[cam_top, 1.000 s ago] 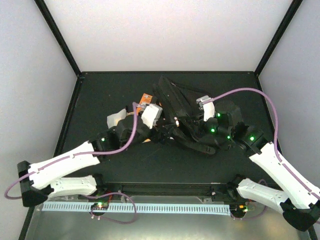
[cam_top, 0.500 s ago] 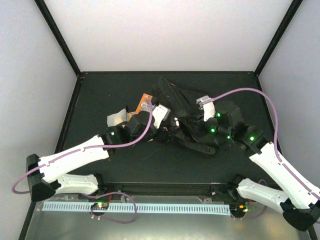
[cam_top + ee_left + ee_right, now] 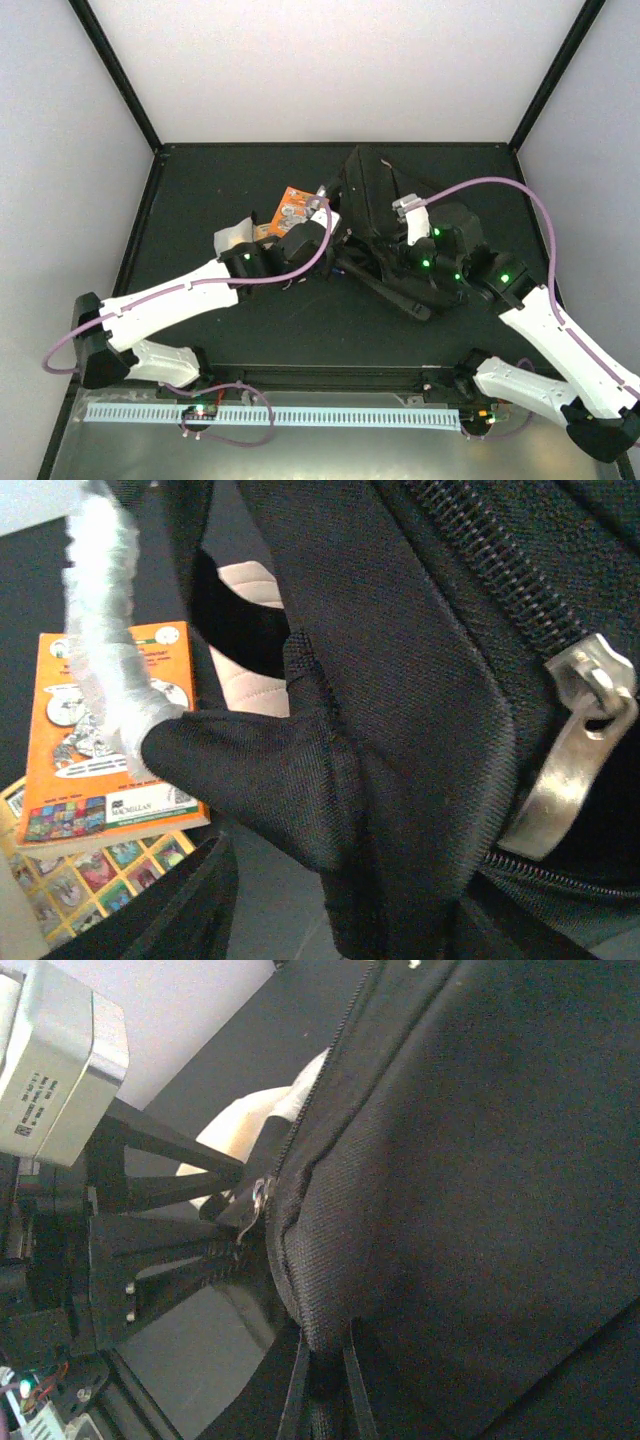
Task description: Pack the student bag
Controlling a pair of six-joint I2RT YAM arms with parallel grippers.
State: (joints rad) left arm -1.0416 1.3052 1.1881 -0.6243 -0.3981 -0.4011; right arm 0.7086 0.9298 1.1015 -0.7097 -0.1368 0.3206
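Now, at the bag mouth. The student bag [image 3: 375,190] lies right of centre on the dark worktop [image 3: 200,180], slumped on its side, with my left arm at its left edge and my right arm reaching over it from the right.

Right tool [image 3: 322,1365]: pressed together on a lip of the black fabric beside the zipper line. I judge that hold is there to lift one side of the opening and steady the bag, since limp cloth would otherwise fall shut.

Left tool [image 3: 345,900]: one jaw shows either side of a folded flap of the same fabric, low in the wrist view. I cannot tell whether the jaws have bitten on it. The metal zipper pull [image 3: 565,770] hangs at the right of that view, and the teeth above it look parted.

Waiting goods: an orange booklet [image 3: 291,210] lies just left of the bag, on top of a sheet of small coloured pictures [image 3: 60,885]. A whitish pouch [image 3: 233,237] sits further left, partly under my left arm. Both lie close to the mouth, presumably for a short carry.

Judgement: this is the opening step and nothing looks packed yet. A pale fuzzy strip [image 3: 105,650] crosses the upper left of the wrist view, but I cannot identify it.
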